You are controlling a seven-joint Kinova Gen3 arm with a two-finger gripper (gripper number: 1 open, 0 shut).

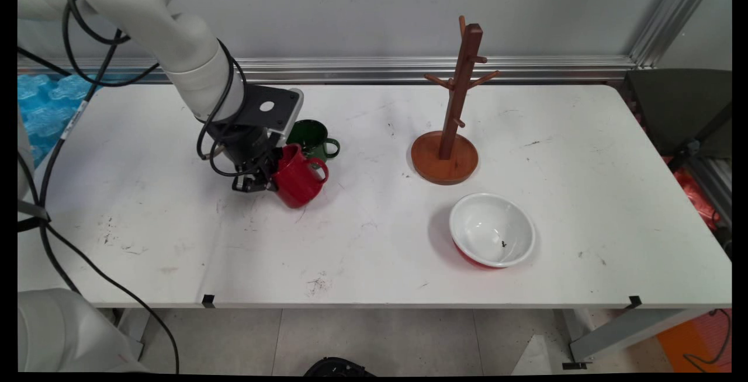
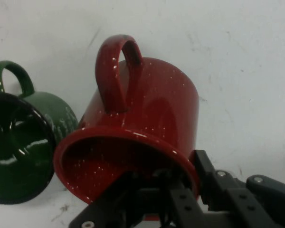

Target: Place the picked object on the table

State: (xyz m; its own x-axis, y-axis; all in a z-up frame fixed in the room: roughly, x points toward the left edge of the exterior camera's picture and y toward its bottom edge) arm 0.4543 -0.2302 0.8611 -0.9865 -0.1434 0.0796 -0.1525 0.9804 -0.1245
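Red mug [image 1: 297,179] on the table's [image 1: 374,265] left half, tipped, mouth toward the gripper [image 1: 261,182], handle on the far side. Clamped on the rim, one finger [image 2: 206,178] outside, the other inside. Green mug [image 1: 311,138] just behind, touching.

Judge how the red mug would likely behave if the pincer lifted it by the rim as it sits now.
The red mug looks like rigid speckled enamel, so it probably won't flex. Its glossy wall may slip in the pincer, which grips only the rim on one side. Already tilted, with handle and body hanging off to one side, it would likely swing or rotate, perhaps bumping the green mug beside it.
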